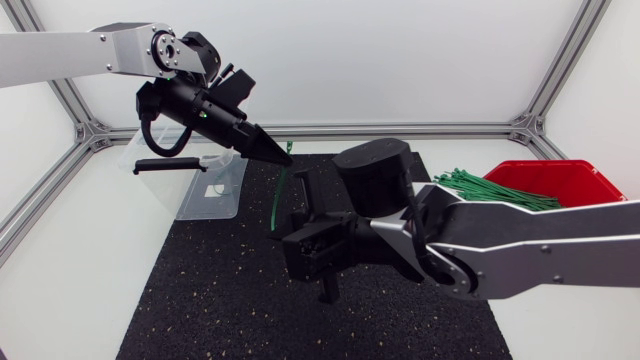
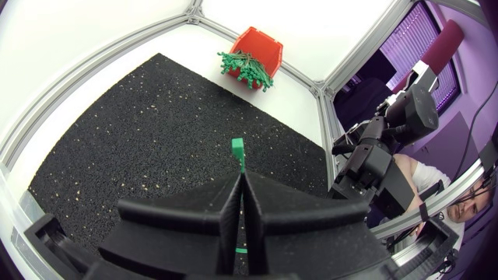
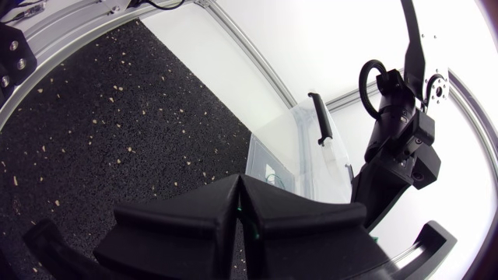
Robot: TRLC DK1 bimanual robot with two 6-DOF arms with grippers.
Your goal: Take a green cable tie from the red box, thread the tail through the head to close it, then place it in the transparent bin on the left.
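1. Clamping the green cable tie (image 1: 280,195) near its upper end, the left gripper (image 1: 283,152) has both wedge fingers pressed tight together on it.
2. Seen from the left wrist, the tie's square head (image 2: 237,148) pokes out just ahead of the left gripper's (image 2: 240,177) fingertips, and the strap runs back down the seam between them.
3. From those fingertips the strap hangs in a slight curve, its lower end reaching the tips of the right gripper (image 1: 288,240), which lies below and ahead of the left one.
4. The right gripper (image 3: 240,183) is clenched too; a sliver of green shows in the seam between its fingers, so it appears to be pinching the tie's lower end.
5. The transparent bin (image 1: 215,185) stands at the edge of the black mat (image 1: 200,290) just beneath and behind the left gripper, and ahead of the right one.
6. The red box (image 1: 560,180), with loose green ties (image 1: 490,188) spilling over its rim, sits well behind the right gripper, beside that arm.
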